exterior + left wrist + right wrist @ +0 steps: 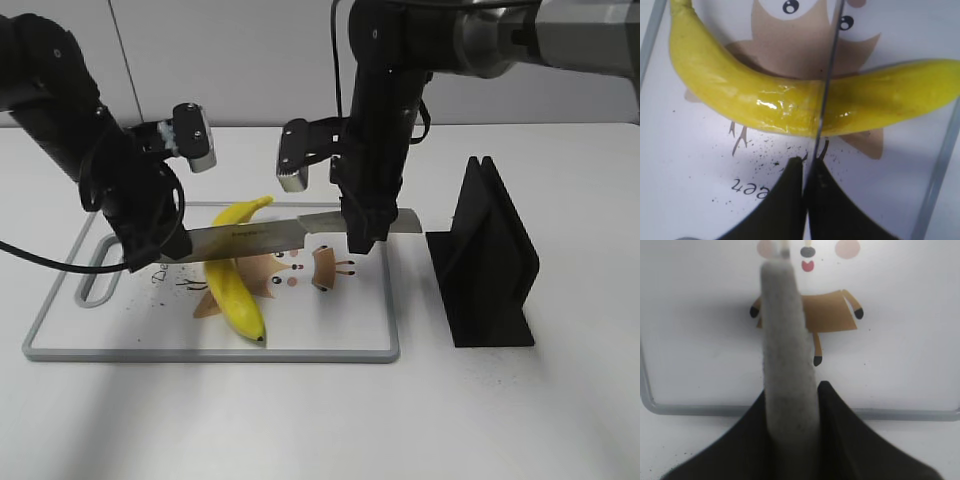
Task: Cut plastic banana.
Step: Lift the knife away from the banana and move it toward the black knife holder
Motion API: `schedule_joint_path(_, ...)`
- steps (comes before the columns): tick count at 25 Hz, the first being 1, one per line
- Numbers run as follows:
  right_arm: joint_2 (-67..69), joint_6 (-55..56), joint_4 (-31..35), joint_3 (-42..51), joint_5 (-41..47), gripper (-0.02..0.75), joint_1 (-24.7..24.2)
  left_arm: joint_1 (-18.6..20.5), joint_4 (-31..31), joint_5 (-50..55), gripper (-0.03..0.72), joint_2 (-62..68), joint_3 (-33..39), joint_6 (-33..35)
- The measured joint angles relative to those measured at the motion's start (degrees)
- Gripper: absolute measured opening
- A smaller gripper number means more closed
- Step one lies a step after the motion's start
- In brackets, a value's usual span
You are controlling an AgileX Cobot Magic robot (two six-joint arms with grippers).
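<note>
The plastic banana (pixel 236 272) is laid on a white cutting board (pixel 330 335) that rests on the white worktop (pixel 320 420), its curve running from the far middle of the board toward the near edge. A knife (pixel 262 238) is held level across it, with the blade crossing over the banana's upper half.

The left gripper (pixel 158 256) is clamped on the blade end at the left of the board, just beside the banana; in the left wrist view its dark fingers (pixel 785 200) are pressed together on the thin blade (pixel 826 90), which is seen edge-on across the banana's middle. Contact between the edge and the peel seems likely there (a bright glint sits at the crossing), though a cut into the fruit cannot be made out.

The right gripper (pixel 362 240) is closed on the pale grey handle (pixel 786 355) at the right, a little apart from the banana, with the handle filling the gap between its fingers.

A printed cartoon animal (pixel 325 268) is seen on the board beneath and beside the banana, and black specks are scattered over the board near the left gripper. A black knife stand (pixel 487 258) is set on the worktop to the right, just beside the board and well apart from the banana. Nothing is placed between the blade and the fruit.
</note>
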Motion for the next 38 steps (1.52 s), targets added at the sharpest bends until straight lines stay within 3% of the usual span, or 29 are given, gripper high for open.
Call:
schedule_joint_path(18,-8.8,0.1,0.8,-0.1,1.2,0.195,0.3,-0.1,2.6,1.7,0.004,-12.6,0.7,-0.4)
schedule_joint_path(21,-8.8,1.1,1.5,-0.1,2.4,0.192,0.3,-0.1,1.5,1.1,0.113,-12.8,0.7,-1.9)
schedule_joint_path(26,-9.0,2.9,3.3,-0.1,2.3,0.181,0.3,-0.2,-0.1,-0.4,0.458,-15.2,0.7,-3.7)
schedule_joint_path(28,-9.1,3.8,3.3,-0.1,1.9,0.179,0.3,-0.2,-0.3,-0.8,0.543,-16.4,0.7,-4.6)
schedule_joint_path(34,-9.5,4.6,3.3,-0.1,1.9,0.18,0.3,-0.3,1.4,-1.3,0.591,-21.0,0.7,-8.8)
schedule_joint_path(38,-11.6,6.4,3.9,-0.1,1.9,0.178,0.3,-0.3,6.6,-3.1,0.591,-25.3,0.7,-16.8)
